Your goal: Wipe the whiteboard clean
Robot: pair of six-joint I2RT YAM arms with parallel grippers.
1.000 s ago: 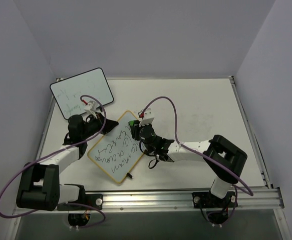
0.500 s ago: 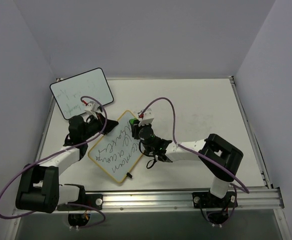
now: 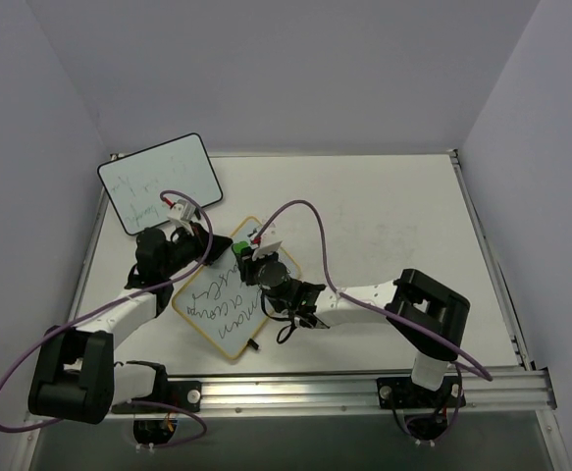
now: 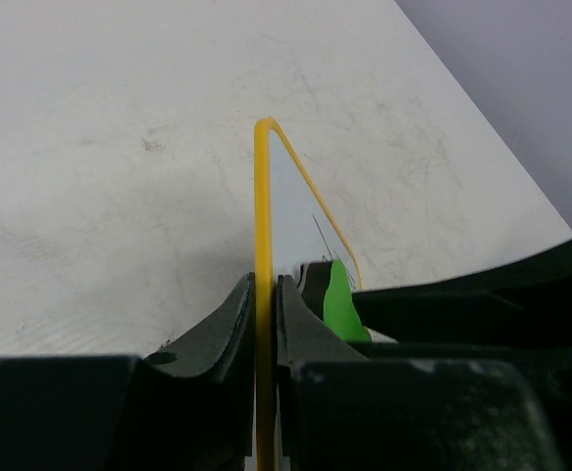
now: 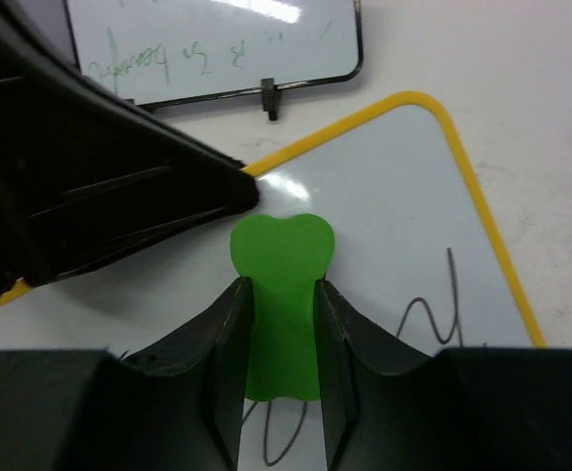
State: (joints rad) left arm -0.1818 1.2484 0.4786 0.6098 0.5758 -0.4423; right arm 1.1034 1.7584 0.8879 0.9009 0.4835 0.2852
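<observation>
Left gripper holds whiteboard, right tool (image 3: 250,259) (green eraser (image 3: 238,249)) on it (image 3: 217,308).

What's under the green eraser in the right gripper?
The yellow-framed whiteboard; black scribbles show nearby. The patch directly beneath the green eraser is covered, so ink there can't be seen.

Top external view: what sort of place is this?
Probably a lab robot cell: left arm and right arm bolted to a metal rail, white table boxed by plain walls.
</observation>
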